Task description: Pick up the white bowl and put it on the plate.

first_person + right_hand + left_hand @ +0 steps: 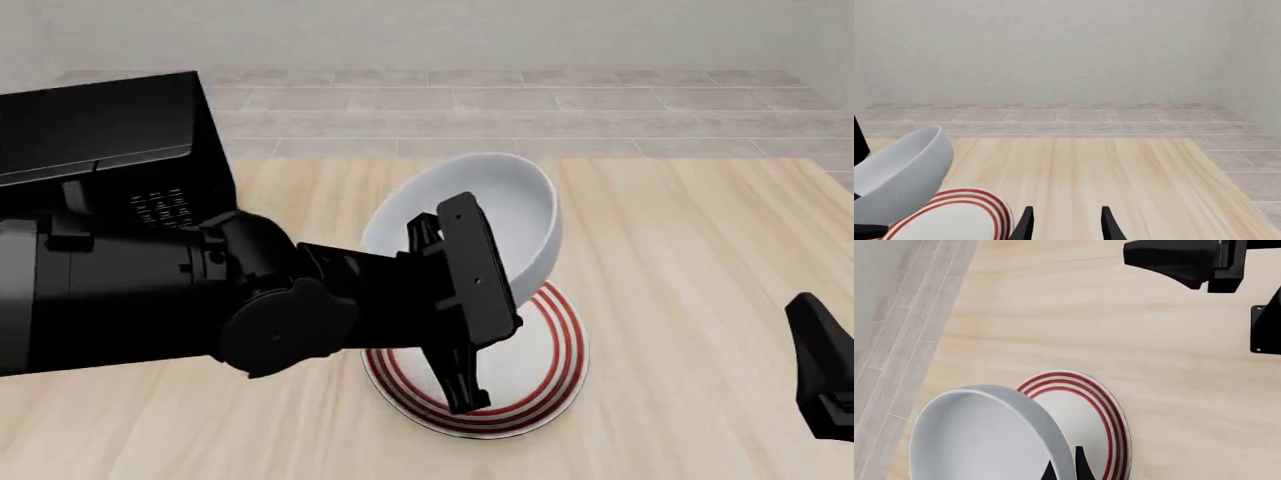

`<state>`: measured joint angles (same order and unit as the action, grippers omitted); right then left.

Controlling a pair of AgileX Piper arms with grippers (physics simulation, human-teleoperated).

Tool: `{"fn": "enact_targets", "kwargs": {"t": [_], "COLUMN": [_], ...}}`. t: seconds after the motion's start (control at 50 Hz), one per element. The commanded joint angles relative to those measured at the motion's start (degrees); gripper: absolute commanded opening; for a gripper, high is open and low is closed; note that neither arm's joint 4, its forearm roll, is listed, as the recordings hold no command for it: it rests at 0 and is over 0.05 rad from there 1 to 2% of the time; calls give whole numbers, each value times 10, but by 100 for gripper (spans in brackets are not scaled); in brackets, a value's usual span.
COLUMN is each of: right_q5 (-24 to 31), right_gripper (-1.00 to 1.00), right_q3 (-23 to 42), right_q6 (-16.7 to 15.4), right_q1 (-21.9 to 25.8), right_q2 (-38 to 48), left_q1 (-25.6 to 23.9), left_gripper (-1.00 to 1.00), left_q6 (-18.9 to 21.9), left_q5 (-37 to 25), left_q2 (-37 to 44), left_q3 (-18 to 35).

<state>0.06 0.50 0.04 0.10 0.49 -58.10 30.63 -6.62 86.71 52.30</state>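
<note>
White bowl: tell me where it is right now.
In the front view the deep glossy white bowl is mid-table, tilted, held at its rim by the left tool over the far edge of the flat red-ringed plate.

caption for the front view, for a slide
Left gripper holds the tilted white bowl by its rim over the plate; right gripper idle.

A light wooden table (694,260) fills the lower frame; grey tiled floor (534,110) and a plain wall (467,30) lie above.

No text, label, brand, number or sign can be read on anything in these views.
</note>
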Motion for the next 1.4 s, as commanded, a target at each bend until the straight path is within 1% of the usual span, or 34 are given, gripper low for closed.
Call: {"fn": "enact_targets", "kwargs": {"t": [0.02,0.24,0.46,0.74,0.78,1.04,1.4], "right_q5": [-2,-2,-2,-2,-2,-2,-2], "right_gripper": [100,100,100,100,100,100,100], "right_q3": [-1,-1,-1,-1,-1,-1,-1], "right_q6": [0,-1,-1,0,0,0,0], "right_q1": [-1,-1,-1,-1,-1,-1,-1], "right_q2": [1,1,1,1,1,1,1], "left_q1": [-4,-9,-6,2,0,-8,-7], "left_gripper": [-100,-100,-100,-100,-100,-100,-100], "left_q6": [-4,-13,-26,-27,-33,-42,-41], "left_q5": [13,28,29,33,33,46,62], "left_q2": [9,22,36,58,62,78,102], "left_q3": [2,-1,6,8,10,4,1]}}
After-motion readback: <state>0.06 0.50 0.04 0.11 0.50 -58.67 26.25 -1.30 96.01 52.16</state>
